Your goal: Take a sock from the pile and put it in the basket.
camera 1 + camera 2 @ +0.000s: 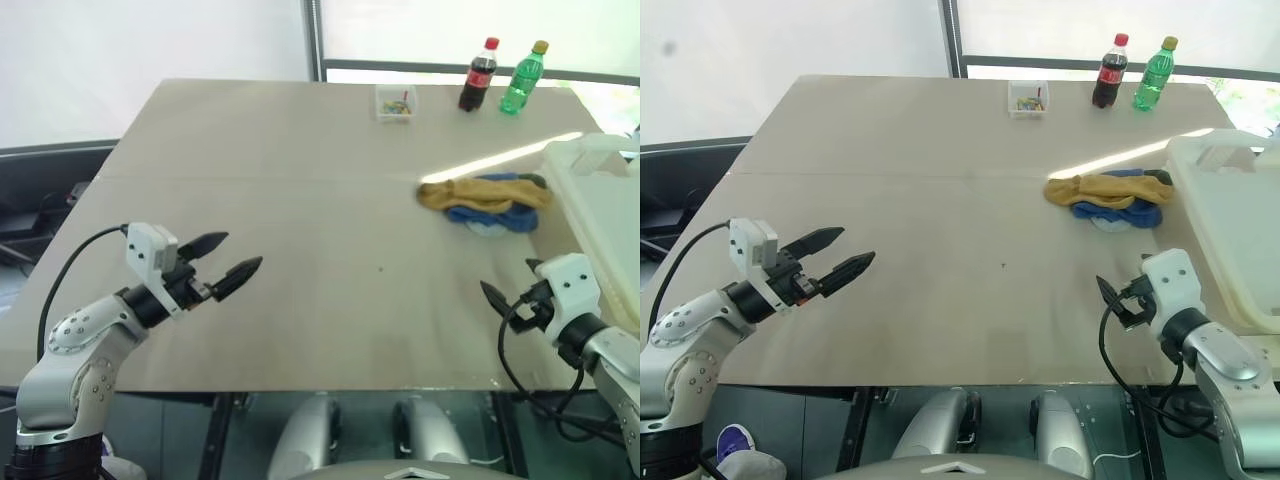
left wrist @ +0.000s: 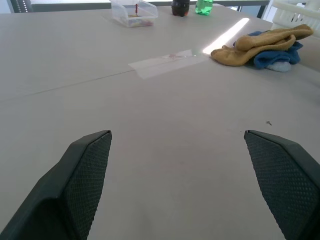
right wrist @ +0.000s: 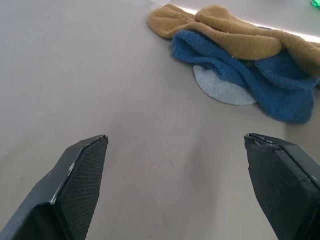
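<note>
both arms hover over the tan table (image 1: 300, 150), nothing in hand. the left gripper (image 1: 220, 260) has its fingers spread wide above bare tabletop, and the right gripper (image 3: 175, 185) is spread just as wide, aimed toward the pile (image 1: 487, 202) of mustard and blue socks, which lies well ahead of it. the white basket (image 1: 1230, 220) sits just beside the pile, possibly touching it. at the far edge stand a small clear box (image 1: 396, 103), a cola bottle (image 1: 479, 75) and a green bottle (image 1: 523, 78).

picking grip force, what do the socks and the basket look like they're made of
The pile: soft knit fabric, probably terry-like cotton; fuzzy, matte, slumped in folds. The basket: looks like rigid plastic, white and slightly see-through, with a smooth moulded thick rim.
</note>
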You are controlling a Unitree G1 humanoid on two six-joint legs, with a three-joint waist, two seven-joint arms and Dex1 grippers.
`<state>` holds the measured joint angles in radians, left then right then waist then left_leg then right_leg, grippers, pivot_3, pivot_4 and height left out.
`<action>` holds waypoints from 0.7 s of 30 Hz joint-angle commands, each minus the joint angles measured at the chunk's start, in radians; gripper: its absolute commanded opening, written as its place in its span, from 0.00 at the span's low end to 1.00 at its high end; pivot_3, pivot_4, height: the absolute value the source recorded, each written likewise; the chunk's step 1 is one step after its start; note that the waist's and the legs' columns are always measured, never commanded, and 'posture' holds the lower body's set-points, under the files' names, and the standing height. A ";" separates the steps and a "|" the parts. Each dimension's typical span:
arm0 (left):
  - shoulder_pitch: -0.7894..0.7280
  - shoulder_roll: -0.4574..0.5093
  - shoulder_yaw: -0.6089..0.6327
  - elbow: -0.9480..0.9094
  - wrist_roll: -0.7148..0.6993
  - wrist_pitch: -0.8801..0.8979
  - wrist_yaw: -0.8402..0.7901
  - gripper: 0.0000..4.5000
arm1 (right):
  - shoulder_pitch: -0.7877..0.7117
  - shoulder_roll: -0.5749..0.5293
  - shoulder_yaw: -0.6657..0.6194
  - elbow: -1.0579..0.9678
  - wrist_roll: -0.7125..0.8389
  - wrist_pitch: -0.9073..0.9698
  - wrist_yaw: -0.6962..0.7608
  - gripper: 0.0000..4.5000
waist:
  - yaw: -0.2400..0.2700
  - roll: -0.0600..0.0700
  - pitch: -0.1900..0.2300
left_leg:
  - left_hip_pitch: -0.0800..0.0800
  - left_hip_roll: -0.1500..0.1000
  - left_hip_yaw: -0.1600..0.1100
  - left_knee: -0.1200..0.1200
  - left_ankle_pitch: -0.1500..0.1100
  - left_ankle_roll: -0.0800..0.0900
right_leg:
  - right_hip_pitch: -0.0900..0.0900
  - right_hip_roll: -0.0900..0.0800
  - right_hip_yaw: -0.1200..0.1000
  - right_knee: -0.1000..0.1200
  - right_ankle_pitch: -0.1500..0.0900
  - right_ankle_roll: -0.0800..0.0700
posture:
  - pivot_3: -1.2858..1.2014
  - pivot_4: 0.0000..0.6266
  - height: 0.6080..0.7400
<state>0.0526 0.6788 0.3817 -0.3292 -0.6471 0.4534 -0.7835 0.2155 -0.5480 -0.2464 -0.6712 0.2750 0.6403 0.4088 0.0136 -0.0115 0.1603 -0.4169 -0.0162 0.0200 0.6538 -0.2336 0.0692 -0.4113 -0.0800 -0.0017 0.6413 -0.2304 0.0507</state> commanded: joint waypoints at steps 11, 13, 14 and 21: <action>0.017 0.006 0.015 -0.028 -0.047 -0.001 -0.063 1.00 | -0.020 -0.019 0.037 -0.008 -0.056 -0.054 0.005 0.99 | 0.000 0.000 0.000 | 0.000 0.000 0.000 0.000 0.000 0.000 | 0.000 0.000 0.000 0.000 0.000 0.000 | 0.52 0.24 0.91; 0.027 0.007 0.017 -0.036 -0.053 -0.007 -0.083 1.00 | -0.033 -0.017 0.046 -0.001 -0.055 -0.052 0.008 0.99 | -0.002 0.000 0.000 | 0.000 0.000 0.000 0.000 0.000 0.000 | 0.000 0.000 0.000 0.000 0.000 0.000 | 0.52 0.24 0.91; 0.040 0.012 0.019 -0.048 -0.068 -0.001 -0.104 1.00 | -0.043 -0.013 0.051 0.003 -0.057 -0.052 0.004 0.99 | -0.002 0.000 0.000 | 0.000 0.000 0.000 0.000 0.000 0.000 | 0.000 0.000 0.000 0.000 0.000 0.000 | 0.52 0.24 0.91; 0.064 0.031 0.000 -0.114 -0.123 0.009 -0.187 1.00 | -0.298 -0.015 0.139 0.197 -0.121 -0.095 -0.008 0.99 | -0.003 0.000 0.000 | 0.000 0.000 0.000 0.000 0.000 0.000 | 0.000 0.000 0.000 0.000 0.000 0.000 | 0.52 0.24 0.91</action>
<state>0.1230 0.6928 0.3815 -0.3943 -0.7633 0.4837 -0.9501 -0.0109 -0.5586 -0.1047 -0.5157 0.1762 0.5857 0.4104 0.0106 -0.0114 0.1604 -0.4165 -0.0161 0.0206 0.6542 -0.2335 0.0691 -0.4113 -0.0798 -0.0015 0.6415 -0.2303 0.0507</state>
